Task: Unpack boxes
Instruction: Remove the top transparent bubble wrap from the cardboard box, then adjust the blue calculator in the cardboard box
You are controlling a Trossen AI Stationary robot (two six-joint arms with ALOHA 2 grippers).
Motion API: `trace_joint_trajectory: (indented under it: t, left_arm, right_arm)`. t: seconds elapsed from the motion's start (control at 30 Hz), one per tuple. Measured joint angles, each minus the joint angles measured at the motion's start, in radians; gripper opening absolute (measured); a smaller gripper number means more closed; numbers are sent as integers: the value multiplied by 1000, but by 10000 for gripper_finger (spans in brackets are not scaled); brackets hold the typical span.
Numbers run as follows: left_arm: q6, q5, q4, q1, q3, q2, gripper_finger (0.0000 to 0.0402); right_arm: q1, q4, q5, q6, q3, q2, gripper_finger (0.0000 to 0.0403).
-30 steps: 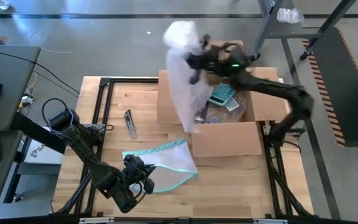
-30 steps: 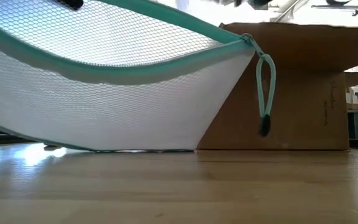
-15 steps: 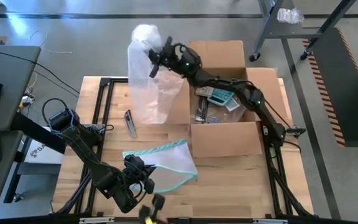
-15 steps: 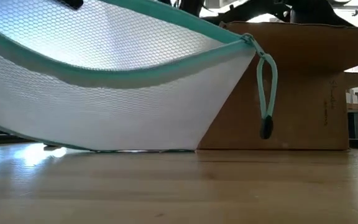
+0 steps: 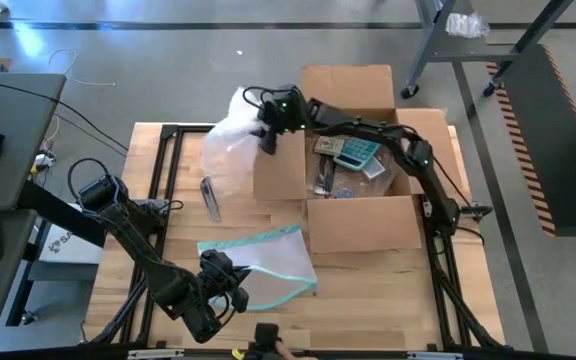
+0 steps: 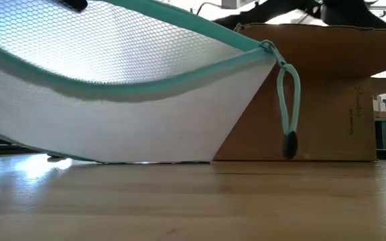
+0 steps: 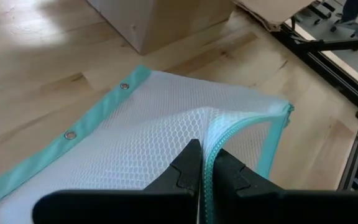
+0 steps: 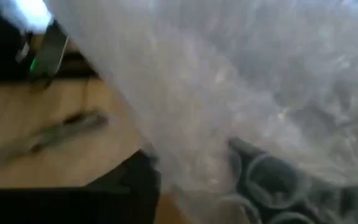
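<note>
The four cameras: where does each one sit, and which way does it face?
High: overhead, facing down; both arms, cardboard box.
Low: table height, facing level; mesh pouch, box; left gripper's tip.
Left wrist: left gripper shut on pouch.
Right wrist: right gripper, bubble wrap.
Shared: high, low and left wrist show pouch and box.

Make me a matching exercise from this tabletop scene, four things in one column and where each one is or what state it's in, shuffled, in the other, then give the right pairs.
Things:
1. cardboard box
2. mesh pouch
3. bubble wrap
4. box cutter

Places or states:
A. pinched at its teal zipper edge by the left gripper
B. lying alone on the wood, left of the box
C. flaps open, items inside
D. draped over the table's far edge, by the right gripper

Pairs: 1-C, 2-A, 3-D, 4-B
</note>
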Motion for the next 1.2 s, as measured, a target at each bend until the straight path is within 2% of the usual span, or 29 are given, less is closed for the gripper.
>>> trace_joint_trajectory:
  t: [0.13, 0.23, 0.37, 0.47, 0.67, 0.73, 0.83, 0.93, 1.07, 1.2]
  left_arm:
    - [0, 0, 0, 0, 0, 0, 0]
    - [0, -3, -1, 0, 0, 0, 0]
    - [-1, -4, -1, 0, 0, 0, 0]
    - [0, -9, -1, 0, 0, 0, 0]
    - [18, -31, 0, 0, 0, 0, 0]
    - [19, -34, 0, 0, 0, 3, 0]
    - [19, -33, -4, 0, 0, 13, 0]
    - [27, -23, -8, 0, 0, 24, 0]
    - [49, 31, -16, 0, 0, 25, 0]
    - [91, 126, -14, 0, 0, 25, 0]
  right_arm:
    - [10, -257, -51, -101, 1, -82, 237]
    - [26, -447, -136, -185, 0, -163, 258]
    - [58, -694, -166, -314, 2, -296, 263]
    - [60, -832, -186, -335, 2, -364, 263]
    - [-50, -1060, -183, -292, -11, -398, 263]
    - [-96, -1065, -152, -269, -66, -398, 263]
    - [-172, -1015, -38, -254, -193, -400, 263]
    - [-240, -851, 57, -238, -346, -406, 263]
    - [-298, -597, 69, -192, -537, -406, 263]
    - [-302, -306, 79, -151, -713, -406, 263]
